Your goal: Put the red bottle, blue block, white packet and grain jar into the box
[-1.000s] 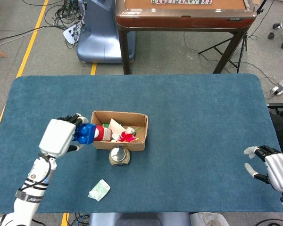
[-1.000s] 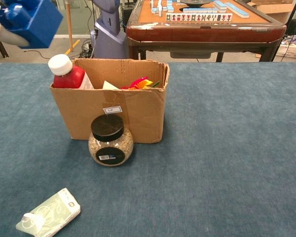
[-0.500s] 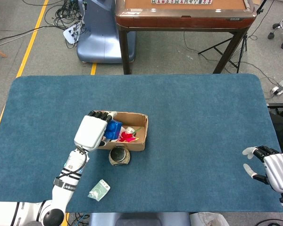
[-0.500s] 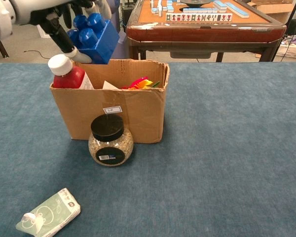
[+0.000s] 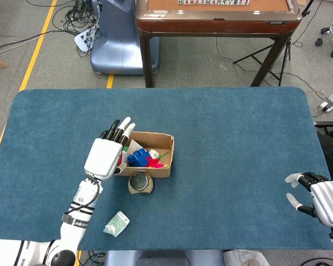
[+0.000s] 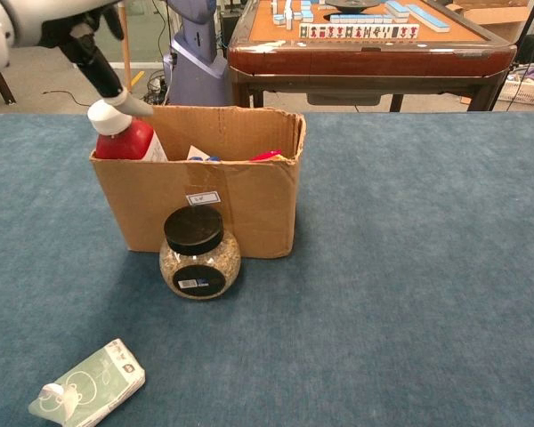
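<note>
Box (image 5: 155, 169): open brown carton near the middle of the blue counter (image 5: 238, 144).
Block (image 5: 137, 159): blue, lying inside the box among red and white odds and ends; in the chest view only a sliver of blue peeps over the front wall.
Bottle (image 6: 125, 136): red with white cap, standing in the box's left corner, cap above the rim.
Jar (image 6: 198, 253): grain-filled, black lid, upright on the counter, touching or just short of the box's front wall; which, I cannot tell.
Packet (image 6: 91, 384): white-green pouch, flat on the counter near the front edge, well apart from the box.
Left hand (image 5: 106, 154): above the box's left end, fingers straight and spread, nothing in them.
Right hand (image 5: 322, 200): held above the counter's far right edge, fingers loosely apart, nothing held.

Step in hand, as I judge it: block delivered; the left hand should rise straight up clear of the bottle cap, since a fingertip sits right beside it and a sideways sweep could tip the bottle. Jar or packet would come next; the jar wants a grip around its body from the open side, away from the box wall.

Hard to make out: how the block rests among the box's contents; the bottle's body in the head view, covered by the left hand; the right hand, cut off by the frame edge.
</note>
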Tool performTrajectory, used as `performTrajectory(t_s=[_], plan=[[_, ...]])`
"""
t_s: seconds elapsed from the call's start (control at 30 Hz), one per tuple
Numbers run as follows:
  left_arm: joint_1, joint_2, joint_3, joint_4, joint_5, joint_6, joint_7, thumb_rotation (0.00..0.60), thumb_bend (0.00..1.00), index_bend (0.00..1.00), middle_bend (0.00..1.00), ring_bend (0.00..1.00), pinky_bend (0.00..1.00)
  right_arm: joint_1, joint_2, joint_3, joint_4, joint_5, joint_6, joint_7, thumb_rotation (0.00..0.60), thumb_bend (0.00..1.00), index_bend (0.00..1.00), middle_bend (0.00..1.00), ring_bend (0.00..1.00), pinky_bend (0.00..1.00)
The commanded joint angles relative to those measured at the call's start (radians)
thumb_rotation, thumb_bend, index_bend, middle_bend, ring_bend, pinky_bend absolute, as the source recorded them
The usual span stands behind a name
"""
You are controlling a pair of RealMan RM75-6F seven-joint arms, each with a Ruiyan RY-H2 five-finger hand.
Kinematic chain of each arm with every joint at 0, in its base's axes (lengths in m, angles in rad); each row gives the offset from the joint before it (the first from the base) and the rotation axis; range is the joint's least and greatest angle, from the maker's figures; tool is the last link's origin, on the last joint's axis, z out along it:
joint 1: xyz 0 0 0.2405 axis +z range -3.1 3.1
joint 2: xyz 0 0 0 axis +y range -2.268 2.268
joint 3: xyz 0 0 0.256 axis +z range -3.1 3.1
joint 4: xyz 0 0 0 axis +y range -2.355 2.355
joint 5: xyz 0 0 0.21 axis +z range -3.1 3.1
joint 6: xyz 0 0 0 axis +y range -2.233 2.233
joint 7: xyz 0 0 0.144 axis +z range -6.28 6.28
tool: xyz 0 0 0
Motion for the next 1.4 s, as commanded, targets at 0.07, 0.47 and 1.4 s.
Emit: performTrajectory(t_s=[0.07,0.47,1.4], plan=[[0.075,0.108,0.105,-0.138,0.062,0.062,0.059,0.6,0.11,0.0,0.0,0.13,0.41,-0.001,0.002,0.0,-0.001,-0.002,0.004,0.0,0.6,0.29,0.45,0.53,0.43,0.58],[0.213,0.227,0.336,-0.105,0.419,0.02,-0.115,0.6,0.11,0.07,0.08,0.18,0.42,-0.007,0.001,0.008,-0.002,0.008,0.018,-0.008,0.6,0.29,0.45,0.53,0.43,0.58],[0.32,0.242,0.536,0.367,1.078,-0.099,-0.456,0.6,0.11,0.33,0.3,0.34,0.56,-0.013,0.006,0.026,0.004,0.042,0.025,-0.003,0.6,0.29,0.45,0.53,0.43,0.58]])
